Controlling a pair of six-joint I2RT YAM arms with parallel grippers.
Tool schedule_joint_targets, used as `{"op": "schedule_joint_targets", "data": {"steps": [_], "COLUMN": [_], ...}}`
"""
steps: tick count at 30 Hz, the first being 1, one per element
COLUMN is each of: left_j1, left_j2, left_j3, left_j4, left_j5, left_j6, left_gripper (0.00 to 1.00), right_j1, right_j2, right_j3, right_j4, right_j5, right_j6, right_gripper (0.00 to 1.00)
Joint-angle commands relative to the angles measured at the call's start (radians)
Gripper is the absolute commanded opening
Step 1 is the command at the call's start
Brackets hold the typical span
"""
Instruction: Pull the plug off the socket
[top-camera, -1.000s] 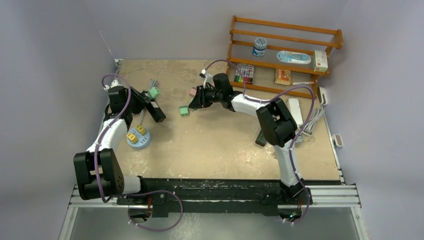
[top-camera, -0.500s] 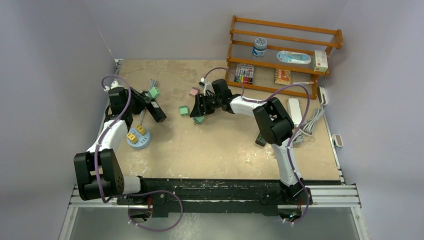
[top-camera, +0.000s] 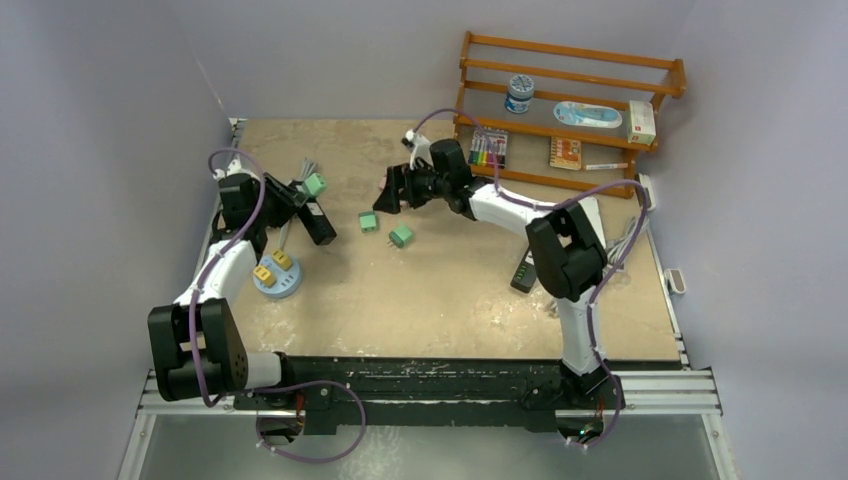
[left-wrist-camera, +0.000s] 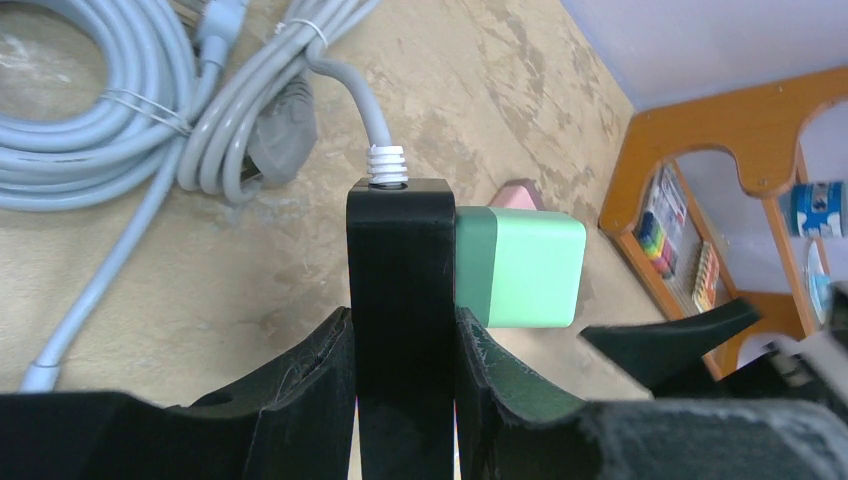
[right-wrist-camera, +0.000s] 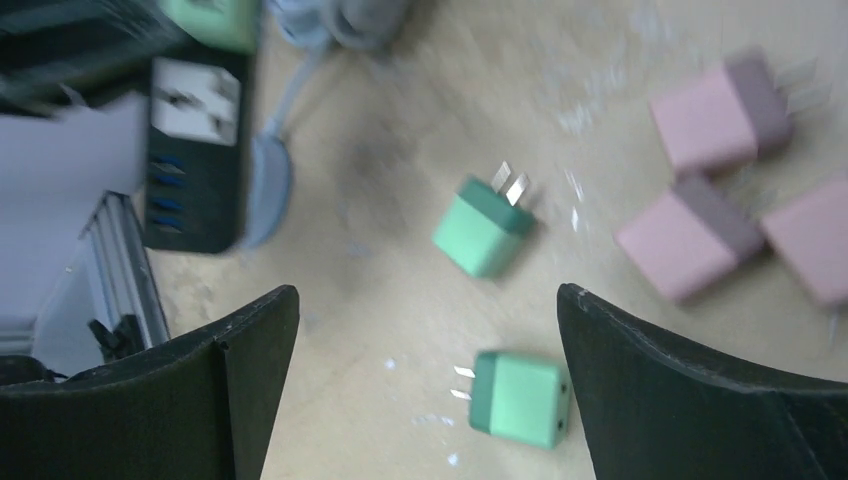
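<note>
Left wrist view: my left tool (left-wrist-camera: 405, 335) grips the socket strip (left-wrist-camera: 400, 260), bracing it for the seated green plug (left-wrist-camera: 525, 268); right tool (right-wrist-camera: 428, 300) released

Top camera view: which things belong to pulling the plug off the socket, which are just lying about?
Job: black power strip, green square plug in it, left hand gripping it, open right hand.
Lying about: loose green plugs, pink plugs, wooden shelf.
</note>
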Motion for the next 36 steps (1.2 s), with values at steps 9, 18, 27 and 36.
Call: {"op": "schedule_joint_targets", "data": {"steps": [9, 18, 27, 36], "left_j1": [-0.053, -0.118, -0.118, -0.118], "left_j2": [-0.071, -0.095, -0.106, -0.072], "left_j3": [0.032, 0.04, 0.04, 0.087], "left_j4": [0.193, 0.139, 0.137, -0.008], "left_j5": [0.177, 0.124, 0.107, -0.06], "left_j6": [0.042, 0.101, 0.103, 0.115], "left_gripper": [0.0, 0.0, 0.0, 0.0], "right_j1": [0.015, 0.086, 0.109, 0.183], "right_j2": [0.081, 0.166, 0.209, 0.133], "right_j3": [0.361, 0.464, 0.52, 0.563], "right_j4": [0.132, 0.118, 0.054, -0.185], "right_j5": [-0.152, -0.183, -0.213, 0.239], "right_j6": [0.079, 0.109, 0.107, -0.152], "right_gripper": [0.97, 0.96, 0.32, 0.0]}}
